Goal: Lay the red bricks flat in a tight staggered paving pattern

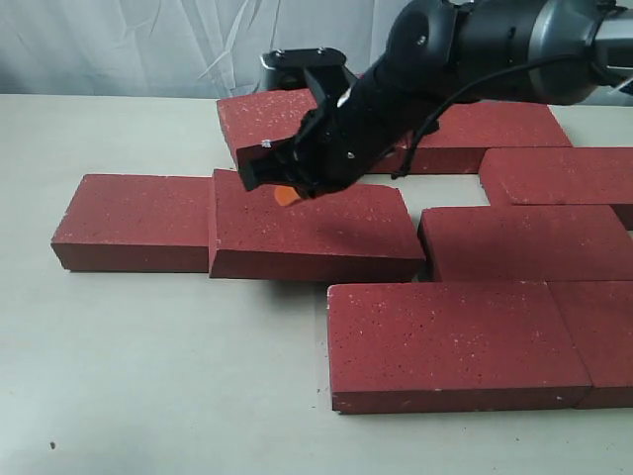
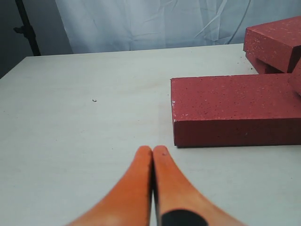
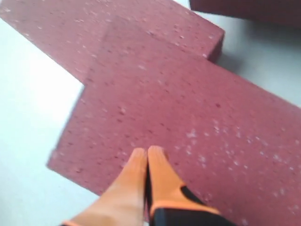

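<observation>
**Exterior view:** Eight red bricks (image 1: 450, 346) lie on a pale table (image 1: 148, 376) in front of a white cloth (image 1: 119, 45). Most sit in staggered rows at the right, with narrow gaps between them. The black-and-grey right arm (image 1: 475, 45) stretches across from the upper right. The right gripper (image 1: 287, 195) hangs over the rear left part of the middle brick (image 1: 316, 237). Only an orange fingertip shows under its dark body, so the jaws cannot be judged from here. The middle brick sits askew, its left end on top of the left-hand brick (image 1: 134, 223). The arm hides part of the rear brick (image 1: 262, 114).

**Left wrist view:** The left gripper (image 2: 153, 149) hangs over bare table, its orange fingers pressed together tip to tip with nothing between them. The nearest brick (image 2: 235, 108) lies flat ahead, apart from the gripper, and more bricks crowd the frame's edge beyond it. A dark speck (image 2: 94, 100) marks the tabletop, and a black stand (image 2: 23, 28) rises at the far corner.

**Right wrist view:** This picture is blurred. The right gripper's orange fingers are closed together and hold nothing. Their tips are over the pale-speckled top of the middle brick near its edge, but whether they touch it cannot be told. A second brick lies partly under the middle brick beyond.
</observation>
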